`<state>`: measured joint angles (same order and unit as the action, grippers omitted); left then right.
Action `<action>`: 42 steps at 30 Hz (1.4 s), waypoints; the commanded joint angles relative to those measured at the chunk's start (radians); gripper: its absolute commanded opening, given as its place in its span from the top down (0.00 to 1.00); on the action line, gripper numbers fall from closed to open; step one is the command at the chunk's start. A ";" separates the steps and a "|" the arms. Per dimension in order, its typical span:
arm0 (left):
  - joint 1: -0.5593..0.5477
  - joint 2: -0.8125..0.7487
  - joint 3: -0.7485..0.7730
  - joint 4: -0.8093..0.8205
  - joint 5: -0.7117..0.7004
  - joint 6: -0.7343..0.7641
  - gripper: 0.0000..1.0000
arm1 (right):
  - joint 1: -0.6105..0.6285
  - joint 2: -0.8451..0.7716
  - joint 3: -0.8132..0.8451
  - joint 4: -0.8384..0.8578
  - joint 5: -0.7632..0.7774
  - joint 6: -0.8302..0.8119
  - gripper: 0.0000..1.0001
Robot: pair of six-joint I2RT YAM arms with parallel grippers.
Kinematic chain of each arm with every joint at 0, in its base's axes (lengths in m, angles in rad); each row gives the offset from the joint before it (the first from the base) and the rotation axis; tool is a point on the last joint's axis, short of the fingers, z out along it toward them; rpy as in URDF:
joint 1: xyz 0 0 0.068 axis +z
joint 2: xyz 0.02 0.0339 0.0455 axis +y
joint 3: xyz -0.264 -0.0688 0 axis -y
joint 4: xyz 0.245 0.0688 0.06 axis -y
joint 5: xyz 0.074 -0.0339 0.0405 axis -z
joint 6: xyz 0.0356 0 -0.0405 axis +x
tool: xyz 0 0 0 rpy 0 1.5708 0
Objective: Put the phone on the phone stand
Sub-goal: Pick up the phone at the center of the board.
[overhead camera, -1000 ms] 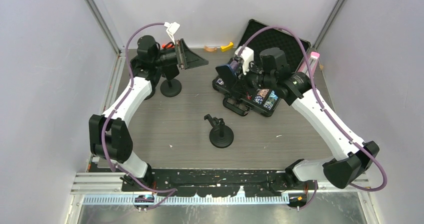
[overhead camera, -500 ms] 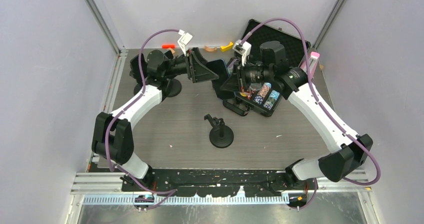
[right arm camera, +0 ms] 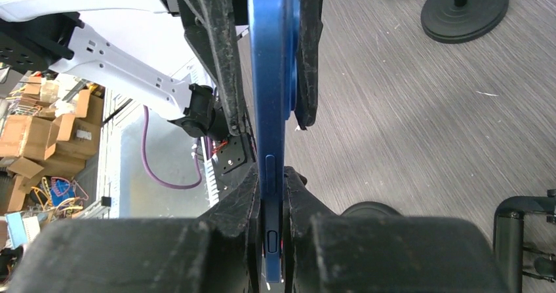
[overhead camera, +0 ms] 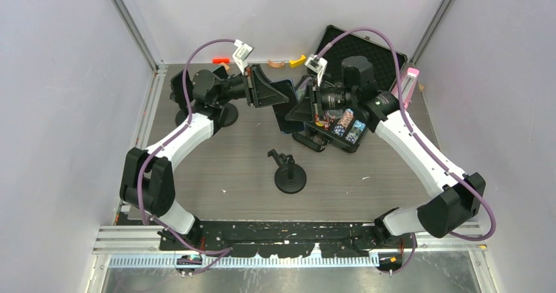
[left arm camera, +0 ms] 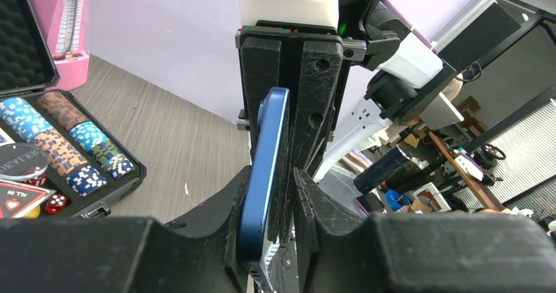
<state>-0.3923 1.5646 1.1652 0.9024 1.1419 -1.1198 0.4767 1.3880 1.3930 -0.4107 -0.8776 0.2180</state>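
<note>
Table (overhead camera: 216,165): phone stand (overhead camera: 289,175) upright mid-table, nothing on it. Phone (left arm camera: 265,168) in the air beyond the stand, on edge, between my two grippers. Right gripper (right arm camera: 272,195) pinches its flat faces tight; left gripper (left arm camera: 269,204) is still open around it. Judged stiff, slick, fragile, fairly light: hold the faces mid-body, off the side buttons

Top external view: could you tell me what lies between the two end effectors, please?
The blue phone, gripped by the right end effector, with the left end effector open around it; clearest in wrist views.
</note>
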 commanded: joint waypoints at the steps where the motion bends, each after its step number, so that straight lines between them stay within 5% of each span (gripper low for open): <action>1: -0.004 -0.022 -0.002 0.120 -0.004 -0.042 0.73 | -0.019 -0.030 -0.010 0.091 -0.026 0.034 1.00; 10: 0.002 -0.017 -0.019 0.168 -0.020 -0.085 0.76 | -0.042 -0.045 -0.051 0.142 -0.051 0.064 1.00; 18: 0.002 -0.016 -0.044 0.218 -0.037 -0.118 0.99 | -0.059 -0.047 -0.093 0.230 -0.070 0.129 1.00; 21: 0.003 -0.018 -0.050 0.219 -0.039 -0.120 1.00 | -0.059 -0.046 -0.102 0.241 -0.066 0.130 0.99; 23: 0.003 -0.023 -0.056 0.220 -0.040 -0.118 1.00 | -0.059 -0.044 -0.110 0.242 -0.062 0.131 0.93; 27: 0.034 -0.035 -0.056 0.213 -0.043 -0.120 1.00 | -0.059 -0.053 -0.104 0.176 -0.012 0.086 0.44; 29: 0.073 -0.045 -0.049 0.191 -0.038 -0.119 1.00 | -0.059 -0.070 -0.097 0.109 0.027 0.028 0.31; 36: 0.210 -0.104 -0.003 0.052 0.064 -0.035 1.00 | -0.033 -0.122 -0.087 -0.122 0.156 -0.184 0.24; 42: 0.255 -0.212 0.057 -0.557 0.114 0.401 1.00 | 0.119 -0.130 -0.086 -0.257 0.303 -0.362 0.23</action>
<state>-0.1497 1.4639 1.1316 0.7410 1.2133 -1.0393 0.5148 1.2835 1.2812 -0.5529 -0.6834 0.0124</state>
